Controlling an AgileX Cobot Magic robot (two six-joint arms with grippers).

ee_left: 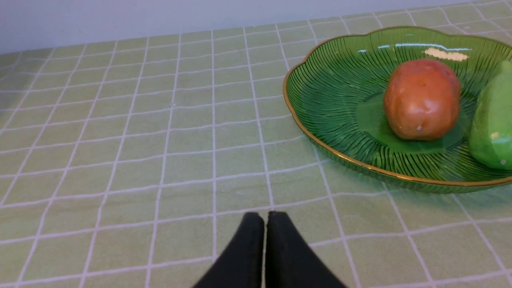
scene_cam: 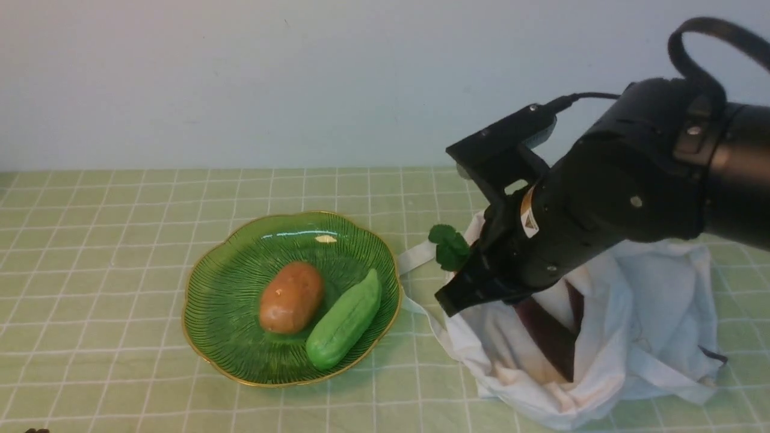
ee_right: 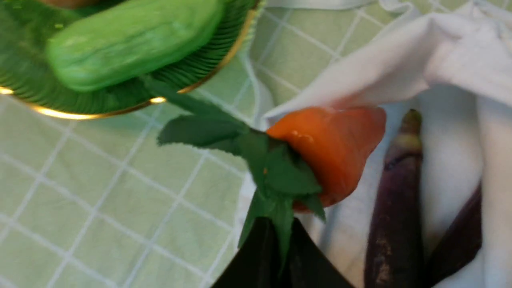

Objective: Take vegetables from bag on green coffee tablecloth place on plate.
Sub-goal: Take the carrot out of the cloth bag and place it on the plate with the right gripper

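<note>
In the front view the right arm point(scene_cam: 631, 186) reaches down from the upper right of the frame to the bag point(scene_cam: 649, 313), which lies crumpled and open at the lower right on the cloth point(scene_cam: 90, 240) covering the counter. The right fingers point(scene_cam: 466, 293) are at the bag's left edge. The dark leaves point(scene_cam: 450, 246) of the carrot point(ee_right: 332, 144) poke out just above and left of them, while its orange body is hidden behind the arm. The right wrist view shows the grip: the fingers are closed on the leaves, pinching them between the tips. The carrot juts out beyond the tips, its body over the bag's white rim; whether it touches the fabric I cannot tell. An aubergine point(ee_right: 394, 208) lies inside the bag beside the carrot, clear of the fingers. The plate point(scene_cam: 240, 270) sits at lower centre-left, just left of the bag, with a strap point(scene_cam: 415, 255) lying between them. It holds the potato point(scene_cam: 292, 297) and the cucumber point(scene_cam: 344, 320) side by side. In the left wrist view the left fingers point(ee_left: 244, 256) are pressed together, holding nothing, over bare cloth and apart from the plate.
</note>
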